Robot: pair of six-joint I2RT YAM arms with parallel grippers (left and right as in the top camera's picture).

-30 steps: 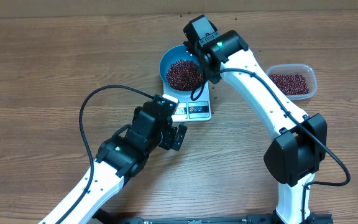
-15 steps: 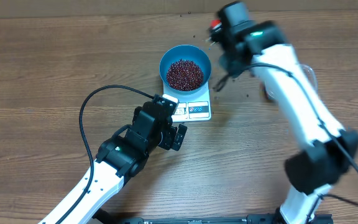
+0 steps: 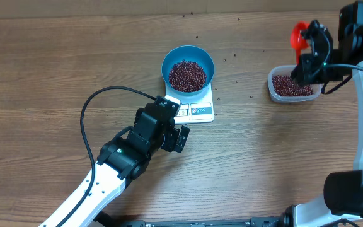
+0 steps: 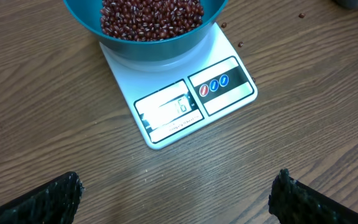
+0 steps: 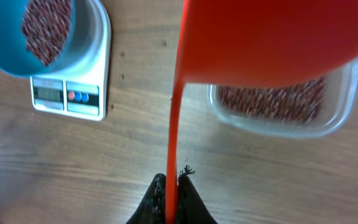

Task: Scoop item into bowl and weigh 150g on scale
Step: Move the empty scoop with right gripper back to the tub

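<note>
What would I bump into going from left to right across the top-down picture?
Looping black cable → round blue plastic bowl → a few stray maroon beans → clear plastic container.

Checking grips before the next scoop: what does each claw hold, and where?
Right claw: the red scoop, by the end of its handle. Left claw: open, holding nothing.

You're working over a brown wood-grain surface [image 3: 43, 75], its boards running left to right with darker streaks along the grain. In your overhead view a paler tan strip [image 3: 106, 6] borders the far edge. The light is even and throws only soft shadows. Close up, the finish looks matte.
</note>
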